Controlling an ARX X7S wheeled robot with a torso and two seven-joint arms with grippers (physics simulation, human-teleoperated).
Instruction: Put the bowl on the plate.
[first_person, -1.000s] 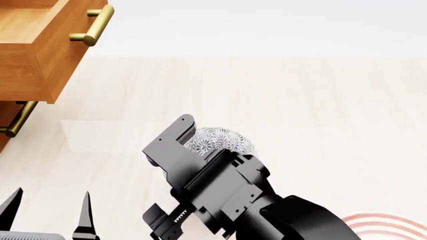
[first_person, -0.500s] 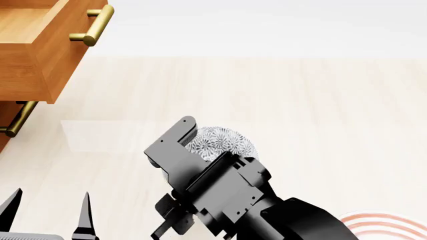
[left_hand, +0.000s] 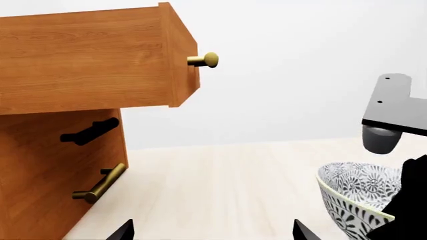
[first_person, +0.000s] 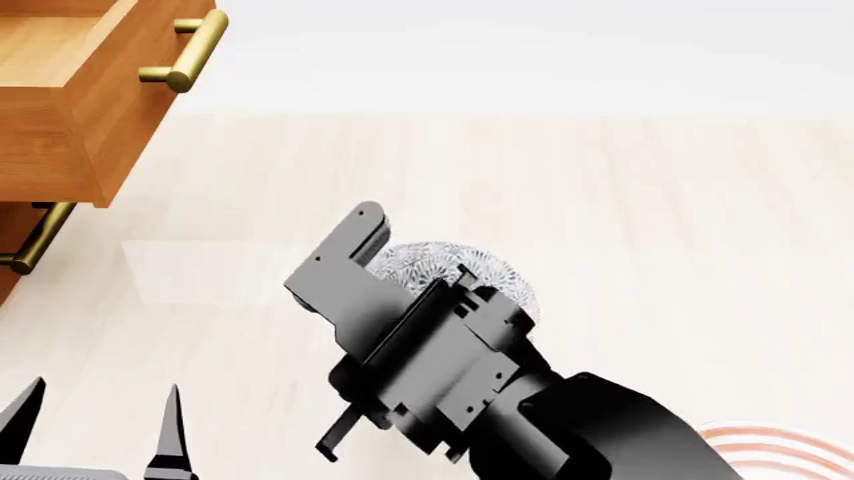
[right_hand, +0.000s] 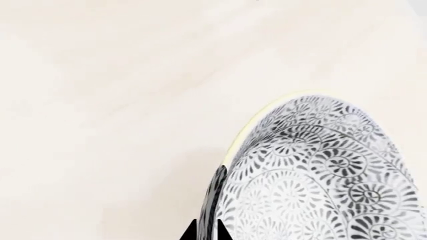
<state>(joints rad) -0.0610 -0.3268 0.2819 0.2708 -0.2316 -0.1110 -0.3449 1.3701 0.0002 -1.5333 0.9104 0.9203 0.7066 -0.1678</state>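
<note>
The bowl (first_person: 461, 267), white with a dense grey-black floral pattern and a pale rim, sits in the middle of the head view, half covered by my right arm (first_person: 441, 350). In the right wrist view my right gripper (right_hand: 205, 231) is shut on the bowl (right_hand: 320, 175), one fingertip on each side of its rim. The left wrist view shows the bowl (left_hand: 353, 197) tilted. Only a red-ringed edge of the plate (first_person: 781, 445) shows, at the bottom right behind the arm. My left gripper (first_person: 100, 400) is open and holds nothing, low at the left (left_hand: 213, 232).
A wooden cabinet (first_person: 67, 110) stands at the left with its top drawer pulled out and a brass handle (first_person: 187, 50) sticking forward. A lower brass handle (first_person: 38, 238) sits beneath it. The cabinet (left_hand: 80, 80) fills the left wrist view's left side. The surface is pale wood.
My right arm has risen and shifted slightly, carrying the bowl up and a little to the right in the head view. The left gripper has not moved.
</note>
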